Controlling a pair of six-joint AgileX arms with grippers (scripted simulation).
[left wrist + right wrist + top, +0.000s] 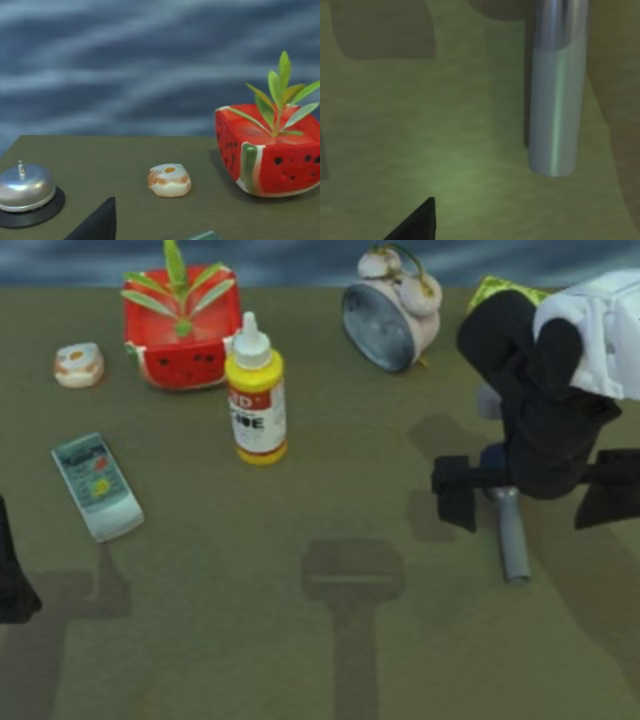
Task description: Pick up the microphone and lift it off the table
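Yellow bottle [256,390] label seems to read "D" and "0E".

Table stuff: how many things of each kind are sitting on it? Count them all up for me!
Microphone: 1
Remote control: 1
Yellow bottle: 1
Watermelon plant pot: 1
Alarm clock: 1
Small iced bun: 1
Silver bell: 1
Yellow-green thing, mostly hidden behind the right arm: 1
Total: 8
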